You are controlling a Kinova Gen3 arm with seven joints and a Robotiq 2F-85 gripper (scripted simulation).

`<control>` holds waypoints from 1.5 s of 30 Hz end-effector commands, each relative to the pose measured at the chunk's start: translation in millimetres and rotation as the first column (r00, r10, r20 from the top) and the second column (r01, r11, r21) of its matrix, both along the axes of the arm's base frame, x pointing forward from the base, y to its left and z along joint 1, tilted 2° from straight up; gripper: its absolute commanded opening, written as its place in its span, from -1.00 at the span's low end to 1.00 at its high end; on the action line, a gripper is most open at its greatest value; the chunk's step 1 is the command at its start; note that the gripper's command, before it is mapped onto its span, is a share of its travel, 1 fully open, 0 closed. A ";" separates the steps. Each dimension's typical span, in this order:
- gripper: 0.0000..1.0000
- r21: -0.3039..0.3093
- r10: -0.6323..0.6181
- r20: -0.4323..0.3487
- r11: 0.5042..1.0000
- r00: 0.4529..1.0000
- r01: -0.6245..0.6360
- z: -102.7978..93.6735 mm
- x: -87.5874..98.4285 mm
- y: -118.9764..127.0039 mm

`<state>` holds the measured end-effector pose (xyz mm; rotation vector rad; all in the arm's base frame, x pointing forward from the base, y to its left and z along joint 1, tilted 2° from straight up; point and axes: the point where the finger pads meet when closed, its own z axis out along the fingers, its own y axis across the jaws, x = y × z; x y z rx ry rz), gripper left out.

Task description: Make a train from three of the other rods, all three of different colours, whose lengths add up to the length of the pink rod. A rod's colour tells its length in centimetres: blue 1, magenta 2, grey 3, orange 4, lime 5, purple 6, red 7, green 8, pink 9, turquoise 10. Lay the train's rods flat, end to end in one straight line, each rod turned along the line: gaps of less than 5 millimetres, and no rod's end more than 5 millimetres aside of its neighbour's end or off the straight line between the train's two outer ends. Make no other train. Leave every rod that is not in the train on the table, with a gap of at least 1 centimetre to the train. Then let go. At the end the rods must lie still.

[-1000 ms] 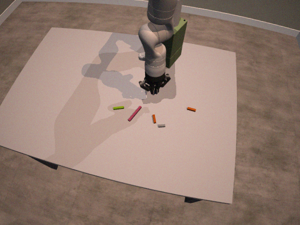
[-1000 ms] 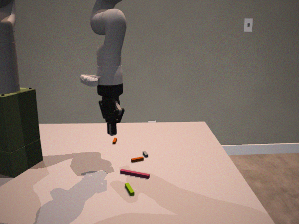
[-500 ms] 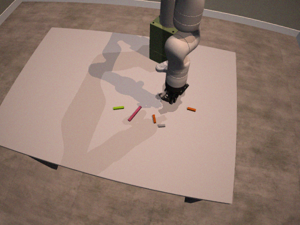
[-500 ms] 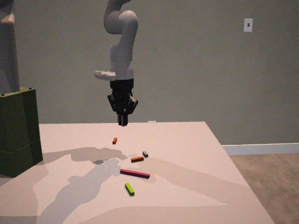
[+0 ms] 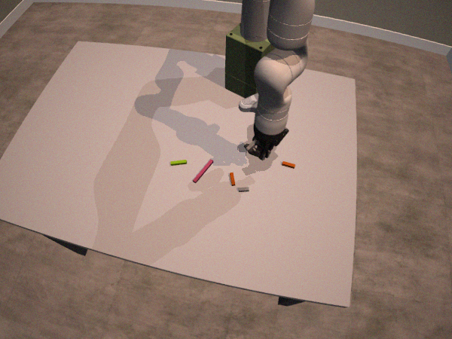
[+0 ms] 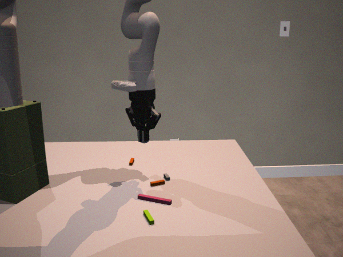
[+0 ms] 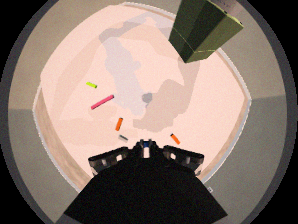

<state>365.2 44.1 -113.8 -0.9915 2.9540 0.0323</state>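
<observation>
The pink rod [image 5: 203,170] lies flat near the table's middle, with a lime rod [image 5: 178,162] to its left. To its right lie an orange rod [image 5: 232,178] and a grey rod [image 5: 243,189], close together but apart. A second orange rod [image 5: 288,164] lies alone further right. My gripper [image 5: 260,154] [image 6: 143,140] hangs well above the table, between the two orange rods. It is shut on a very small rod that looks blue in the wrist view [image 7: 145,145]. The fingers mostly hide this rod.
The arm's green pedestal [image 5: 242,60] stands at the back of the table, behind the gripper; it also shows at the left in the exterior view [image 6: 20,148]. The rods all lie apart from each other.
</observation>
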 end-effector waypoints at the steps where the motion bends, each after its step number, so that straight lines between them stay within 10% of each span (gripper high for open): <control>1: -0.91 0.000 0.000 0.000 1.000 1.000 0.000 -1.1 0.4 0.1; 23: -0.91 0.001 0.001 -0.001 1.000 1.000 -0.001 -71.8 2.4 2.3; 45: -0.91 0.001 0.001 -0.001 1.000 1.000 -0.001 -87.2 2.9 2.7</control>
